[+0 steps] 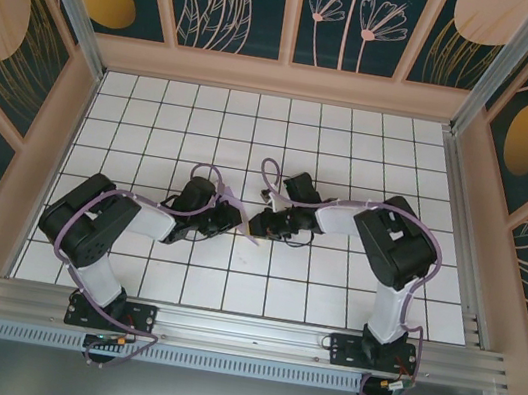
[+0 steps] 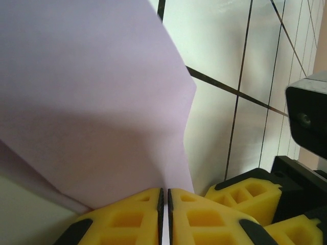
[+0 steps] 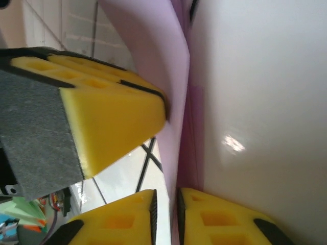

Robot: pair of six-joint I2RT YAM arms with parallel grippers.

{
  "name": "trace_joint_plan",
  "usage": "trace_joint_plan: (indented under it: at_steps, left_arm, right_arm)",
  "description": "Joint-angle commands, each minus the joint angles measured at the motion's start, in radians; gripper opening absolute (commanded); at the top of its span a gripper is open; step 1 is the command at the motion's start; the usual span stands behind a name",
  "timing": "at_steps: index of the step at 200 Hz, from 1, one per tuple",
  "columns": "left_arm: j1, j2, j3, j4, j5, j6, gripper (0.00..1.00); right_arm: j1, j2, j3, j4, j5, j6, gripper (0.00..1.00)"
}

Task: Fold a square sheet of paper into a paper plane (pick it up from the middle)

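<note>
The sheet of paper is thin lavender paper, matt and smooth (soft-looking where it bends). The left gripper has fingers of moulded yellow plastic, dull and edged in black. The right gripper is made of the same plastic. A grey pad on a yellow finger in the right wrist view looks rough, like grit paper. The table is glossy white with dark grid lines. Rails along its near edge are brushed bare metal. The arms have matt black and glossy white casing.
</note>
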Motion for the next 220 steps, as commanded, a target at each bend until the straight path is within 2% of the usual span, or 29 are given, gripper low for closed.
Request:
trace_joint_plan:
  at_steps: [1,23,53,75,146,220]
  left_arm:
    - [0.0,0.012,0.006,-0.086,-0.054,0.024,0.14]
    - [0.0,0.011,0.014,-0.102,-0.06,0.027,0.13]
    - [0.001,0.039,0.021,-0.119,-0.07,0.024,0.12]
    - [0.0,0.037,0.023,-0.132,-0.081,0.018,0.12]
    - [0.0,0.047,0.038,-0.172,-0.103,0.009,0.1]
    - [0.0,0.047,0.038,-0.185,-0.111,0.014,0.1]
  right_arm:
    - [-0.007,-0.101,0.002,-0.089,0.135,-0.009,0.25]
    - [0.013,-0.148,-0.003,-0.099,0.195,-0.011,0.22]
    - [0.063,-0.119,0.026,-0.107,0.132,-0.025,0.08]
    - [0.095,-0.077,0.047,-0.113,0.139,-0.023,0.04]
    - [0.096,-0.024,0.058,-0.159,0.199,-0.037,0.02]
    - [0.082,0.019,0.031,-0.155,0.19,-0.057,0.02]
